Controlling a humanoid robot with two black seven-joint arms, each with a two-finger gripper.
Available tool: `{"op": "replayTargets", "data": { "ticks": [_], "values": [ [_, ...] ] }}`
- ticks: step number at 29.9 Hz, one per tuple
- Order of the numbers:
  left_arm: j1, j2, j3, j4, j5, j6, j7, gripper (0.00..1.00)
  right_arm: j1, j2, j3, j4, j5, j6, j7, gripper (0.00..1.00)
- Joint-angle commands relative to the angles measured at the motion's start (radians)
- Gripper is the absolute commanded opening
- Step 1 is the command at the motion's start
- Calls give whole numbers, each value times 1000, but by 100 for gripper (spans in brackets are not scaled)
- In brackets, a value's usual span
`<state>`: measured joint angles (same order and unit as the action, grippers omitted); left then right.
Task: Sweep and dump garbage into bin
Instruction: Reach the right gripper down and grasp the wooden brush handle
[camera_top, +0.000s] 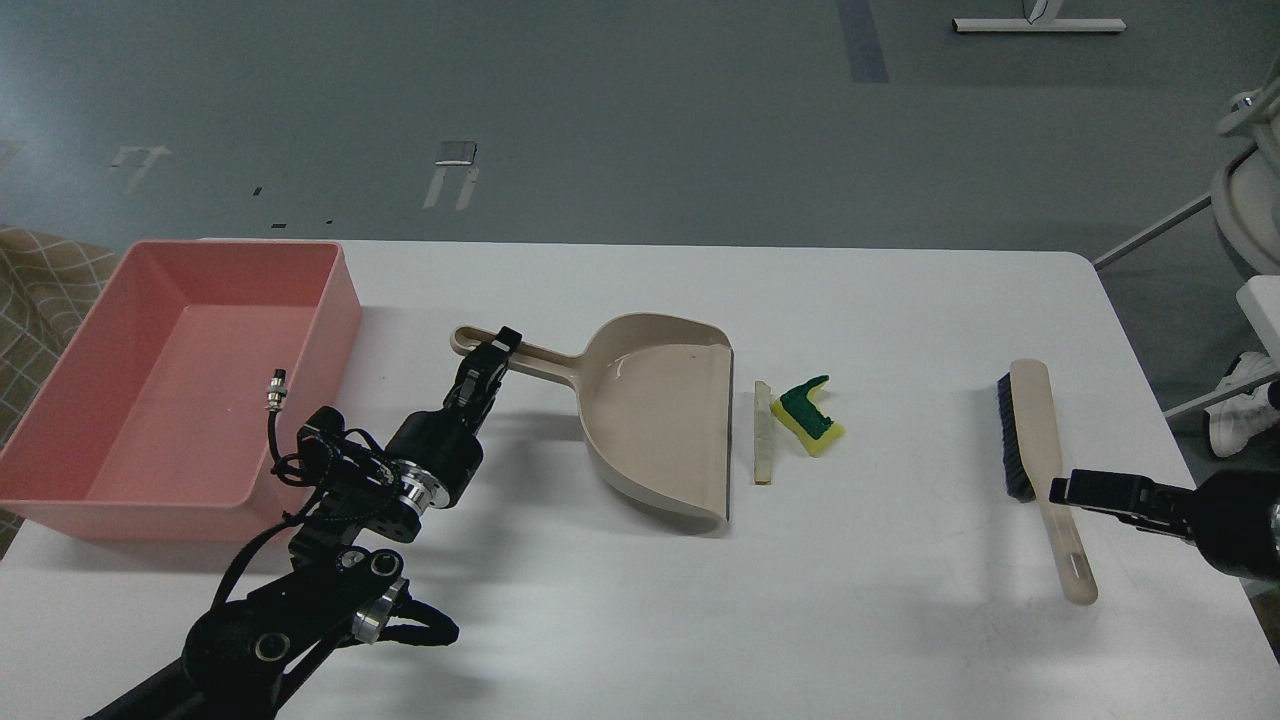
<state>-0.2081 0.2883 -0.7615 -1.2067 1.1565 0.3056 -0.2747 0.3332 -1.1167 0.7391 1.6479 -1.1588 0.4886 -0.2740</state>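
Nearest, the left arm (300, 600) rises from the lower left corner of the white table (900, 620), a black jointed limb wrapped in loose cable. Low at the right edge, the right gripper (1062, 490) reaches in sideways, its black tips right at the handle of the brush (1045, 470); whether they are spread or pinching the handle cannot be told from here. The brush lies lengthwise, a beige back with black bristles along its left side, handle pointing toward the robot. Further in, at mid-table, the two scraps lie just right of the dustpan's open lip: a thin, flat, off-white sliver (763, 432) running parallel to the lip and close beside it, and a yellow sponge piece (811, 418) with a torn, curling green top layer, just right of the sliver. The dustpan (650, 410) is beige, mouth facing right, long handle pointing left. The left gripper (487, 364) sits at that handle near its far end, fingers seemingly around it, though a firm pinch cannot be confirmed. At the far left stands the bin (340, 300), a large shallow pink tub with flared walls, well apart from the scraps.
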Motion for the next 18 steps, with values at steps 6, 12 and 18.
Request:
{"op": "replayTargets", "data": {
  "ticks": [6,12,18],
  "values": [
    [1,0,1,18,0,0,0,19,1,83,3,-51,-10,0,-56,96],
    [-1,0,-1,18,0,0,0,18,-3,86,2,-51,-10,0,-56,90],
    [-1,-1,-4,18,0,1,0,18,-6,86,-3,-46,-7,0,-56,32]
  ]
}}
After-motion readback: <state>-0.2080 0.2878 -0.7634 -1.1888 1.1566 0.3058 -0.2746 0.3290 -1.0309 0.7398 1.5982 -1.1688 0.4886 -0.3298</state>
